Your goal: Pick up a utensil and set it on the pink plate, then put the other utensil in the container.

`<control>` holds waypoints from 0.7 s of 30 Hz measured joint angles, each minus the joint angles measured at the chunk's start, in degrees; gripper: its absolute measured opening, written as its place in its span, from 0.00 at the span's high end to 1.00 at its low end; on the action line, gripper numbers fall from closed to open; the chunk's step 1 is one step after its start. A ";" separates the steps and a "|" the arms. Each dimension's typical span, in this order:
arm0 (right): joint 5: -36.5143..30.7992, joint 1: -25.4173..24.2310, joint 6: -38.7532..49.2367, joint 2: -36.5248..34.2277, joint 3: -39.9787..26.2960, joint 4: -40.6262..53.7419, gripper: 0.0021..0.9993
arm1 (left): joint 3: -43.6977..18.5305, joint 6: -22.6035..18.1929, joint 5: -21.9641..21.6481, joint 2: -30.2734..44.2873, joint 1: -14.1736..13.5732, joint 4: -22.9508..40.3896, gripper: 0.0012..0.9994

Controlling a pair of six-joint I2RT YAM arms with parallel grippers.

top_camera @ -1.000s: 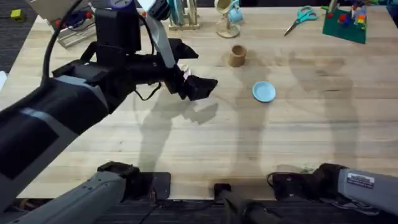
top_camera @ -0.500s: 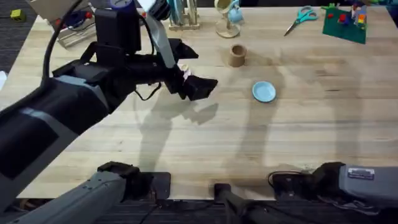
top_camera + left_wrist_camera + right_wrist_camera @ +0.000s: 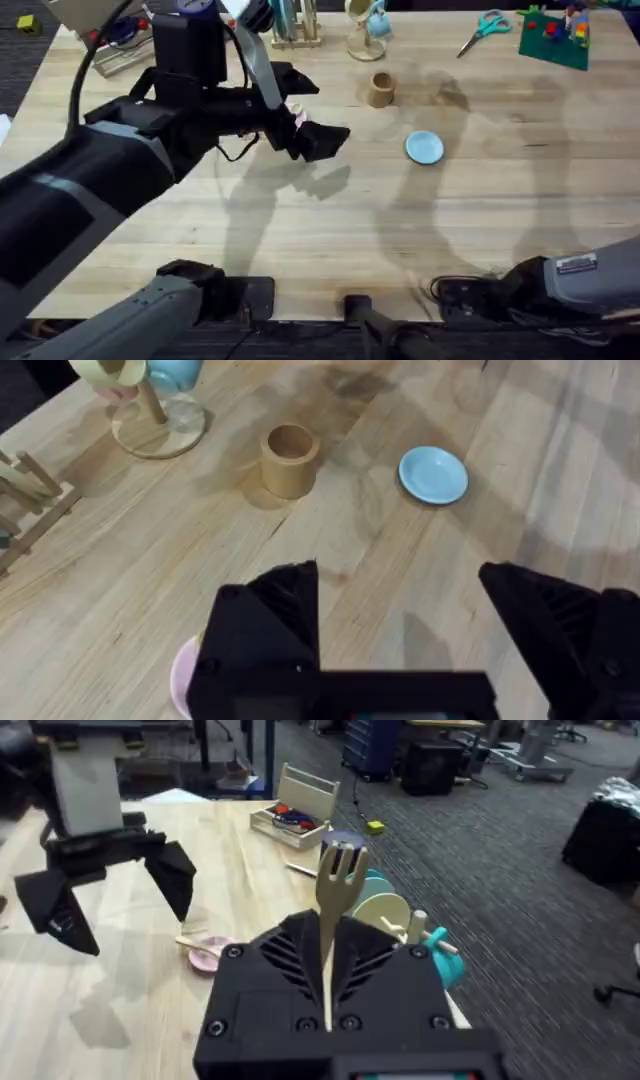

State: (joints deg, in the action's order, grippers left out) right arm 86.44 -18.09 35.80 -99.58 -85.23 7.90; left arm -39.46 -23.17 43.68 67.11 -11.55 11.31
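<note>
Our right gripper (image 3: 328, 995) pinches the fork (image 3: 335, 910) upright high up toward the surface's far side. Our left gripper (image 3: 400, 635) hangs spread above the pink plate (image 3: 183, 678). Farther off stands the container (image 3: 381, 89); a tilted release could miss it.

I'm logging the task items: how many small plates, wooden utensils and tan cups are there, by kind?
Small plates: 2 (pink plate, light blue plate)
Wooden utensils: 2 (spoon, fork)
Tan cups: 1 (tan cup)
Total: 5
</note>
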 joint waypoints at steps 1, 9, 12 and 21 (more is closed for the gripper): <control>0.12 0.33 0.32 -0.27 0.00 -0.32 0.97 | 0.00 -0.01 0.02 0.00 0.00 0.00 0.03; 0.72 3.23 4.09 -1.90 0.00 -0.81 0.97 | 0.00 0.00 0.00 0.00 0.00 0.00 0.03; 0.78 4.49 5.01 -2.81 0.00 -1.17 0.97 | 0.00 -0.01 0.00 0.00 0.00 0.00 0.03; 0.78 7.76 6.46 -7.52 0.00 -1.70 0.97 | 0.00 -0.01 0.02 0.00 0.00 0.00 0.02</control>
State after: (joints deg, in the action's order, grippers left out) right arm 87.22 -10.32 42.26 -107.10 -85.23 6.20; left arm -39.46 -23.18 43.70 67.11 -11.55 11.31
